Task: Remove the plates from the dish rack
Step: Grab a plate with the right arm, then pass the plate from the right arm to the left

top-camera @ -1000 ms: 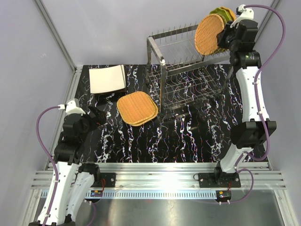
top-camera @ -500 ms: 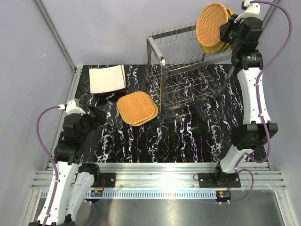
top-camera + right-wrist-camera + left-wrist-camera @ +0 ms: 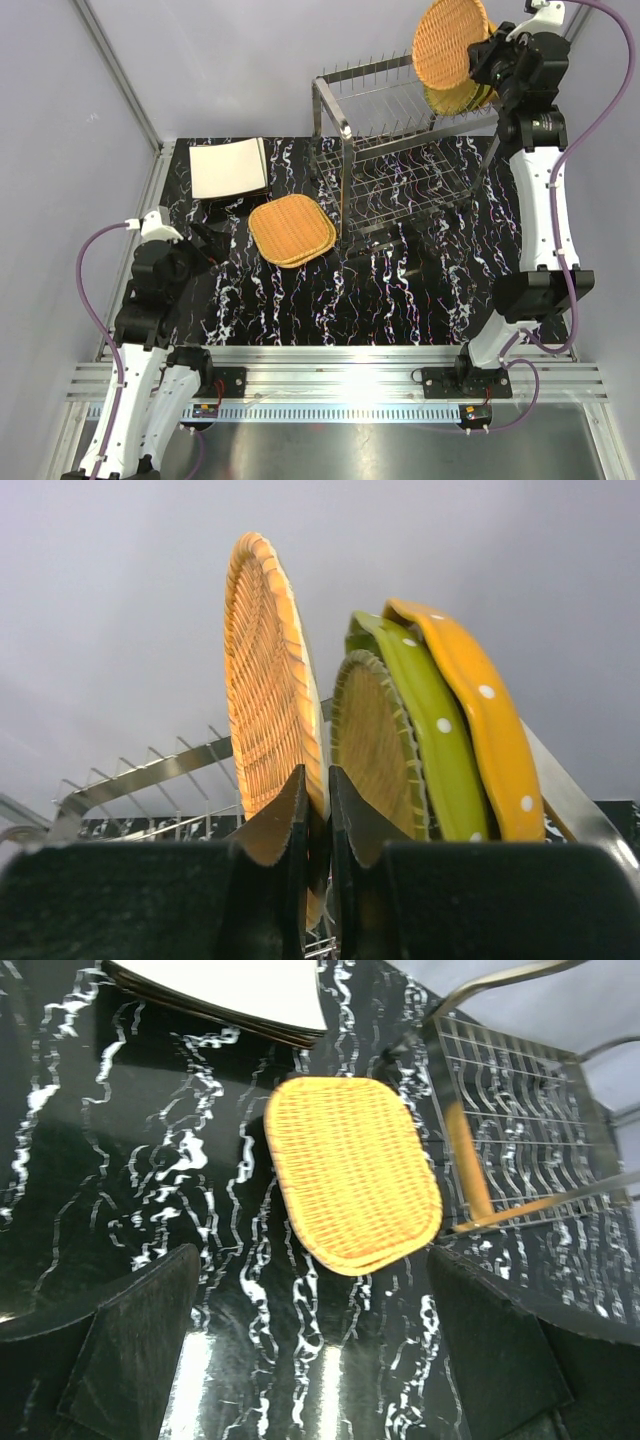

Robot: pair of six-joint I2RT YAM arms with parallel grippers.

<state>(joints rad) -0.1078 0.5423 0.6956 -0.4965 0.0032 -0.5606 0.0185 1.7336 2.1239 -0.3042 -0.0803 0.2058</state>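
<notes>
A round woven-look orange-tan plate (image 3: 452, 42) stands upright on edge at the far right end of the two-tier silver wire dish rack (image 3: 400, 180), above its upper tier and higher than the plates beside it. The right jaws are closed on this plate's right-hand rim, one black finger (image 3: 285, 825) on each face. In the right wrist view the fingers hide the plate's bottom edge, so I cannot tell whether it touches the prongs.

Just behind it three more plates stand upright and close together in the upper tier: a second round woven tan plate (image 3: 375, 750), then a scalloped green dotted plate (image 3: 432, 745), then a scalloped orange dotted plate (image 3: 485, 730). The right arm (image 3: 540, 200) reaches up from the near edge to that corner.

On the black white-veined table (image 3: 350, 290), just left of the rack's front post, lies a flat stack of rounded-square woven orange-tan plates (image 3: 290, 230). Farther back and to the left, apart from it, lies a flat stack of square cream plates (image 3: 228, 168).

The left jaws hang over the table near its left edge, to the left of the woven stack. They are spread wide with nothing between them, and their two dark fingers (image 3: 140, 1350) frame the woven stack in the left wrist view.
</notes>
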